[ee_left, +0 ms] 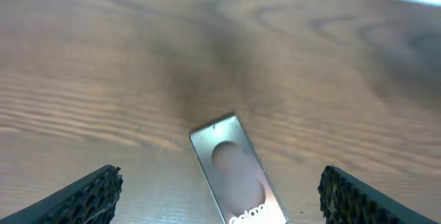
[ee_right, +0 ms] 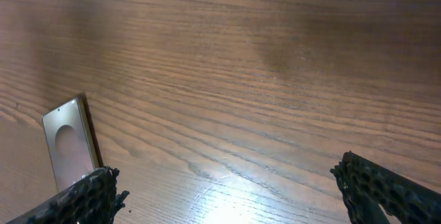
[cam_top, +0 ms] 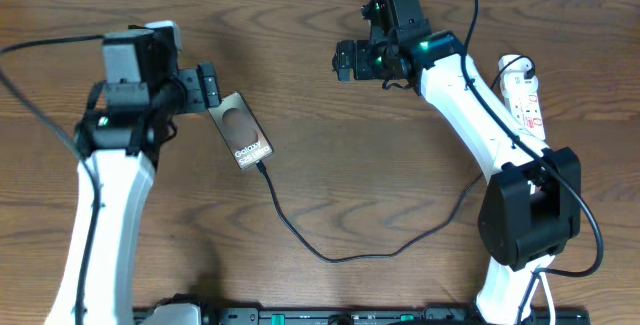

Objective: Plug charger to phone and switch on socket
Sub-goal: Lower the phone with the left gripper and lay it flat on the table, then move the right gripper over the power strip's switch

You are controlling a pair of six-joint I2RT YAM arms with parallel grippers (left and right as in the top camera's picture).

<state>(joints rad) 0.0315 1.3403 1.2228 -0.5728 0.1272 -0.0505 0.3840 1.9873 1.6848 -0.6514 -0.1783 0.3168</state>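
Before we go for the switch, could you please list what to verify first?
1. Tip of thin black charger cable meets slim silver mirrored phone: ok.
2. Tip fully seated: cannot tell.
3. Left gripper open, phone not gripped: ok.
4. Right gripper open, empty: ok.
5. Switch state of white elongated power strip: cannot tell, right arm partly covers it.
6. Right gripper at strip: not ok, away over wooden table.

Phone [cam_top: 241, 131] lies on the table [cam_top: 330, 165], left of centre. Charger [cam_top: 345, 258] trails from its near end rightward. Socket [cam_top: 526, 95] lies far right.
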